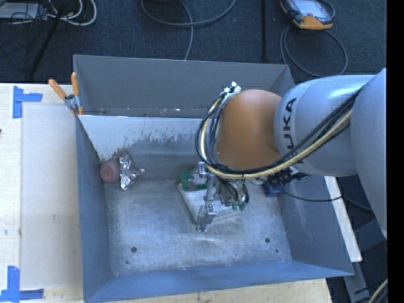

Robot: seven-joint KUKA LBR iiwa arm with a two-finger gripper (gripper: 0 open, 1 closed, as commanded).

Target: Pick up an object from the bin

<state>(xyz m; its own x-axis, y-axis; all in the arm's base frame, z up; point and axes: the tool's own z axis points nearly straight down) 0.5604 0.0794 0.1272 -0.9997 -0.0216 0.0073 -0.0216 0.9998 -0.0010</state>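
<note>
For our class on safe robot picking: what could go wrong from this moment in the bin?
The claw hangs low over the bin floor; pushing further might jam it against metal. The pale thing and green thing beside it lie bunched together, so it may snag both or nudge them away.

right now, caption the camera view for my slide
Gripper low in the middle of the grey bin, beside a white-green item; crumpled foil and a reddish ball lie far left.
</note>
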